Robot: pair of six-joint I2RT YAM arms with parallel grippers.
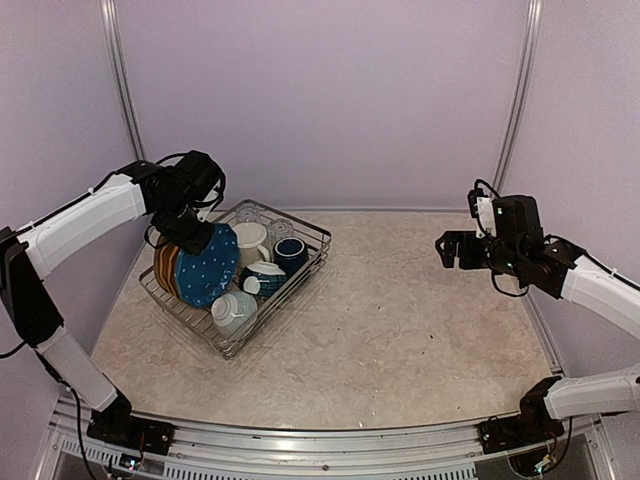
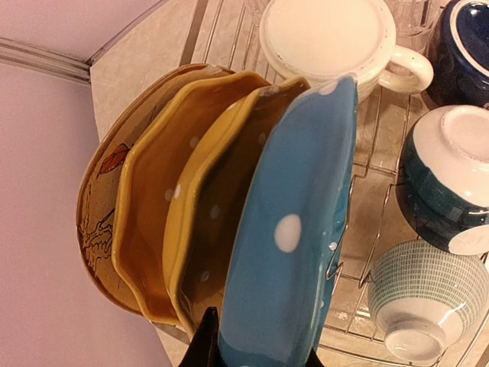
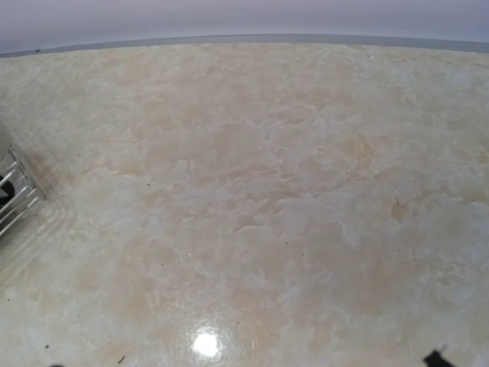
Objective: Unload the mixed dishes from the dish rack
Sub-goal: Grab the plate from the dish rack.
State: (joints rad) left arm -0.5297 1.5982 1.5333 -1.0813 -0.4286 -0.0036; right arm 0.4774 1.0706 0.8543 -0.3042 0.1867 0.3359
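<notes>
The dish rack [image 1: 318, 232] stands at the left of the table. A blue white-dotted plate [image 2: 290, 252] stands on edge in it, beside two mustard-yellow plates [image 2: 153, 222] and a cream bird-patterned plate [image 2: 95, 206]. My left gripper [image 2: 256, 355] comes down from above and is shut on the blue plate's rim, one black finger on each face. A cream mug [image 2: 325, 38], a navy mug [image 1: 291, 253], two clear glass tumblers, a dark teal bowl and a pale green-and-white bowl also sit in the rack. My right gripper [image 1: 450, 250] hangs open over the table's right side, holding nothing.
Bare marbled tabletop [image 1: 400, 320] lies between the rack and the right arm. Purple walls close in the back and both sides. A corner of the dish rack [image 3: 15, 195] shows at the left edge of the right wrist view.
</notes>
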